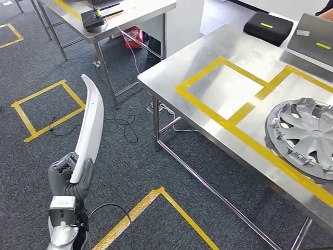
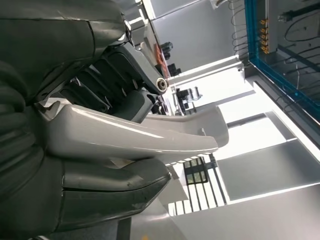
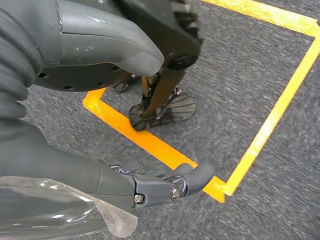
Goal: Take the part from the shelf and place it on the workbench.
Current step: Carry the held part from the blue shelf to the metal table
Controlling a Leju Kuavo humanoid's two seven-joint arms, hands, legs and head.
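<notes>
My left hand (image 1: 71,175) grips the lower end of a long, curved white part (image 1: 90,126), which stands upright at the lower left, over the carpet and well left of the workbench (image 1: 204,57). In the left wrist view the white part (image 2: 132,134) runs between the thumb and the dark fingers (image 2: 109,75) of my left hand (image 2: 56,150). The steel workbench carries yellow-taped rectangles (image 1: 226,88). My right hand (image 3: 113,115) hangs over the floor with its fingers apart and nothing in it.
A silver hubcap (image 1: 304,135) lies in the right taped area of the workbench. A black case (image 1: 268,26) and a grey laptop (image 1: 312,37) sit at its far end. A second steel table (image 1: 114,18) stands behind. Cables (image 1: 125,125) lie on the carpet.
</notes>
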